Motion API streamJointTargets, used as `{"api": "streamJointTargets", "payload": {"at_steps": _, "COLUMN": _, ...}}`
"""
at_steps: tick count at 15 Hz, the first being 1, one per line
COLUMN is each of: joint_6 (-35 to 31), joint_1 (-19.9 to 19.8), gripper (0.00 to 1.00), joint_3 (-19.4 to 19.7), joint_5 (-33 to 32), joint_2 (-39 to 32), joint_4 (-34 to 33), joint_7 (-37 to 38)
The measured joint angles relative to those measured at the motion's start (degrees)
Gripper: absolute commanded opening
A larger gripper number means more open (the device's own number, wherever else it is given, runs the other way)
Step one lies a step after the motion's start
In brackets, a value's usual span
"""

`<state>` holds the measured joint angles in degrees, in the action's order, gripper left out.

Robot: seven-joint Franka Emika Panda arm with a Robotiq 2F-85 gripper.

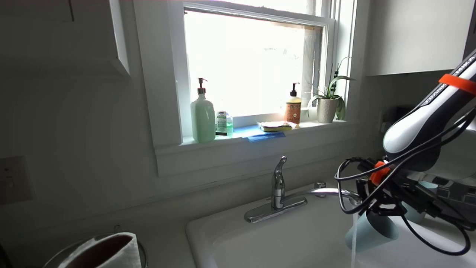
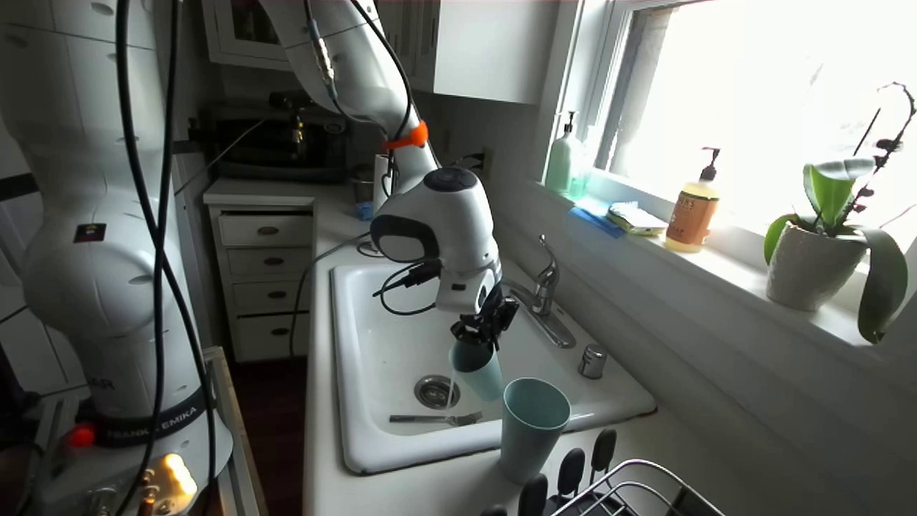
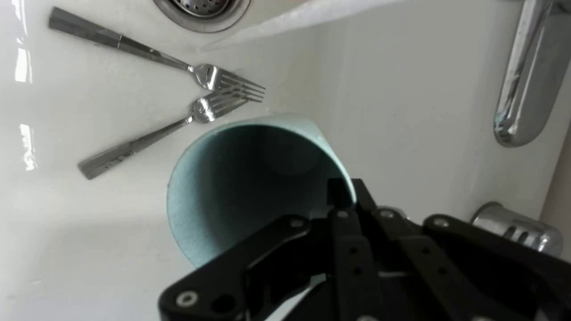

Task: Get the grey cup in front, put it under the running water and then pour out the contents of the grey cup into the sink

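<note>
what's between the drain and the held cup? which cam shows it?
Heads of one fork and a second fork, tines crossing, plus the lower end of the running water. The wrist view shows them between drain and held cup.

There are 2 cups (image 2: 487, 378), 2 forks (image 3: 154, 54), 1 sink (image 2: 346, 373), 1 drain (image 2: 437, 392), 1 faucet (image 1: 278, 186), 1 running water stream (image 3: 308, 15), 1 gripper (image 3: 352, 196) and 1 robot arm (image 2: 444, 222). Also 2 pump bottles (image 1: 203, 119), 1 potted plant (image 1: 327, 108), 1 window (image 1: 253, 63), 4 drawers (image 2: 247, 260) show. Small green bottles (image 1: 229, 128): 1 or 2, can't tell.
</note>
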<state>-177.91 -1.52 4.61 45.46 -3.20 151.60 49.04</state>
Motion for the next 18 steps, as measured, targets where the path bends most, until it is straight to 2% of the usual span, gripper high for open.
{"api": "streamJointTargets", "payload": {"at_steps": 6, "joint_6": 9.30, "joint_1": -1.01, "gripper": 0.01, "joint_3": 4.84, "joint_5": -25.36, "joint_2": 3.71, "joint_4": -6.38, "joint_7": 14.88}}
{"api": "streamJointTargets", "payload": {"at_steps": 8, "joint_6": 15.17, "joint_1": -2.62, "gripper": 0.01, "joint_3": 5.83, "joint_5": -34.37, "joint_2": 4.53, "joint_4": -10.46, "joint_7": 18.93}}
{"api": "streamJointTargets", "payload": {"at_steps": 11, "joint_6": 27.59, "joint_1": -4.86, "gripper": 0.01, "joint_3": 5.91, "joint_5": -47.03, "joint_2": 5.92, "joint_4": -18.43, "joint_7": 25.14}}
{"api": "streamJointTargets", "payload": {"at_steps": 13, "joint_6": 36.30, "joint_1": -5.29, "gripper": 0.01, "joint_3": 5.32, "joint_5": -50.80, "joint_2": 6.62, "joint_4": -24.12, "joint_7": 26.55}}
{"api": "streamJointTargets", "payload": {"at_steps": 18, "joint_6": 55.71, "joint_1": -6.00, "gripper": 0.01, "joint_3": 5.23, "joint_5": -52.15, "joint_2": 5.43, "joint_4": -38.40, "joint_7": 23.70}}
